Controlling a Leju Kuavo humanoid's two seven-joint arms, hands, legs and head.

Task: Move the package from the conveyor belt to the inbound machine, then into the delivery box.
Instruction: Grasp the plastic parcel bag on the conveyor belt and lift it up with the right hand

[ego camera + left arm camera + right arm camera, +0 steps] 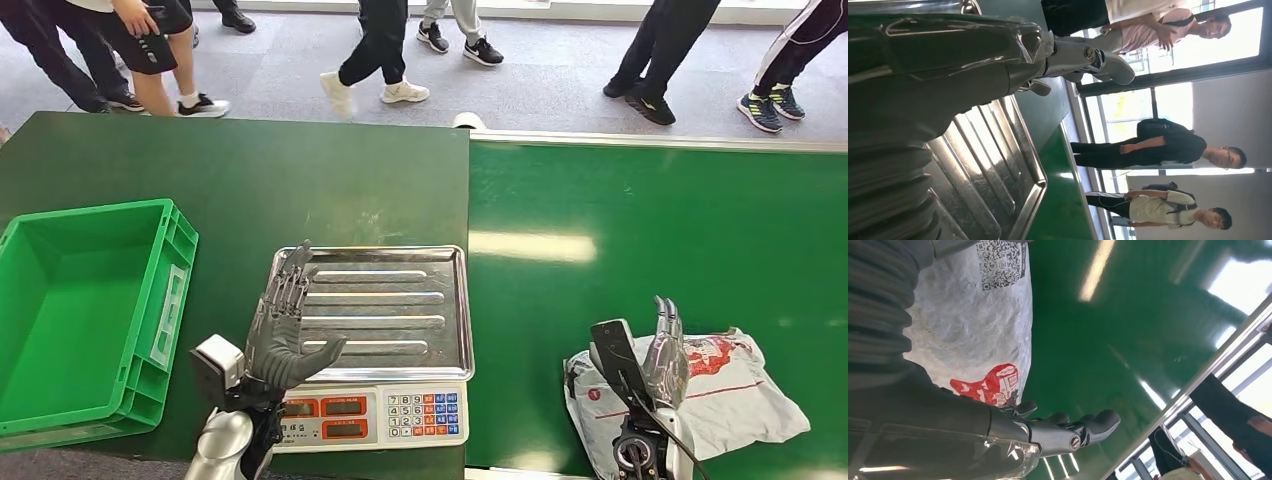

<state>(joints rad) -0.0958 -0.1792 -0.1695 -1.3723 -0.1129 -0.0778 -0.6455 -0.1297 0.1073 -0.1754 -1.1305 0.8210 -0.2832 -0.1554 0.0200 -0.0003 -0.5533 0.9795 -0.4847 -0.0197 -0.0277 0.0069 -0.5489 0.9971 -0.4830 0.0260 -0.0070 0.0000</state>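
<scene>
A grey-white plastic package (725,395) with a red print lies on the green conveyor belt (650,250) near its front edge. My right hand (662,352) hovers over the package's left part with fingers stretched out and apart, holding nothing; the right wrist view shows the package (978,325) just beside the hand (1058,432). My left hand (285,330) is raised over the left edge of the scale's steel tray (400,300), fingers spread and empty. In the left wrist view the hand (998,55) sits above the ribbed tray (993,165).
The scale's keypad and red displays (375,415) face me. An empty green crate (85,310) stands at the left on the dark green table (250,170). Several people's legs (380,50) stand beyond the table and belt.
</scene>
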